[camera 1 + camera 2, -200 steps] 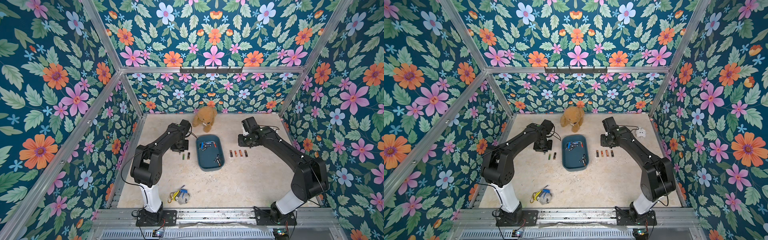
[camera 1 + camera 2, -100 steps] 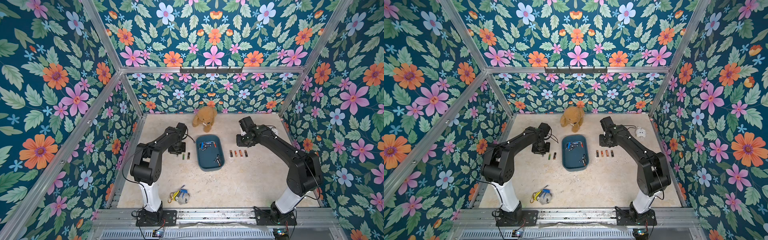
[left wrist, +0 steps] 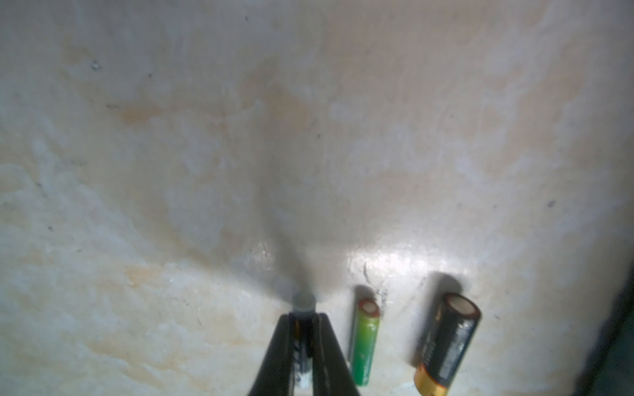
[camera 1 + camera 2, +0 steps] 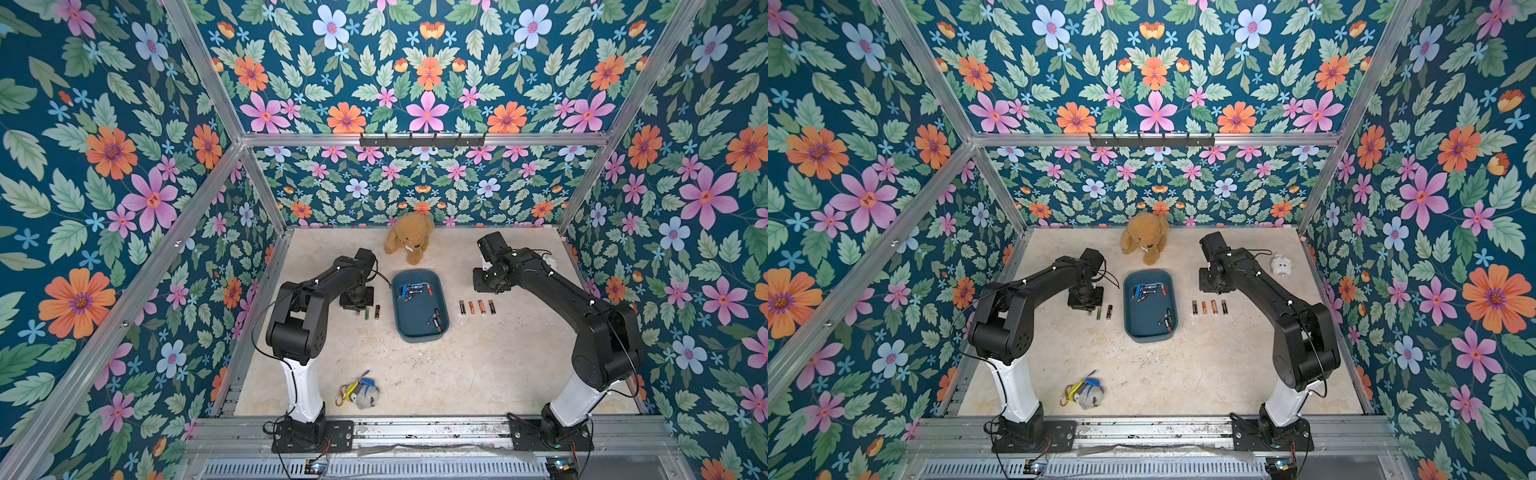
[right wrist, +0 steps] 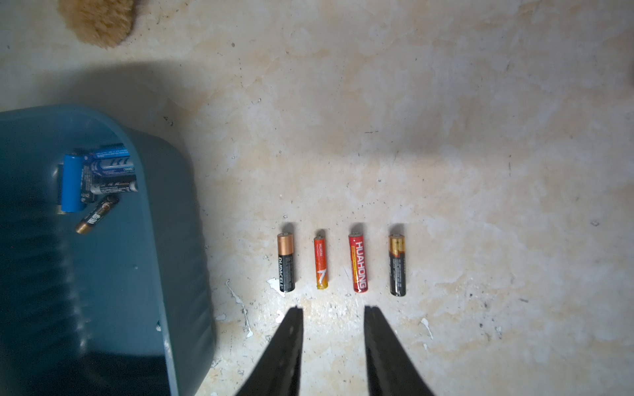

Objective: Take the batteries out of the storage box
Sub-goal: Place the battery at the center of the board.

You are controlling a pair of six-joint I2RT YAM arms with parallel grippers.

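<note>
left gripper (image 3: pixel 304 317) pinching a dark battery (image 3: pixel 302 356), just left of storage box (image 4: pixel 415 322) at mid-frame in a top view. right gripper (image 5: pixel 332 310) spread, empty, near four laid-out cells (image 5: pixel 358 262) right of box. more batteries (image 4: pixel 412 289) inside box.

In the row beside the storage box (image 5: pixel 178 240), the black-and-copper battery (image 5: pixel 285 262), lying nearest the box, is displaying the brand DURACELL in white lettering along its body. The red battery (image 5: pixel 358 263), third from the box, is displaying HUAHONG in white capitals. The orange battery (image 5: pixel 320 259) between them and the black-and-gold battery (image 5: pixel 397 265), farthest from the box, are carrying fine print that is not resolving. The blue batteries (image 5: pixel 106 164) inside the box are showing white markings too small to read. On the box's opposite side, print on the held battery (image 3: pixel 302 353) and the black battery (image 3: pixel 446 343) is blurring out.
</note>
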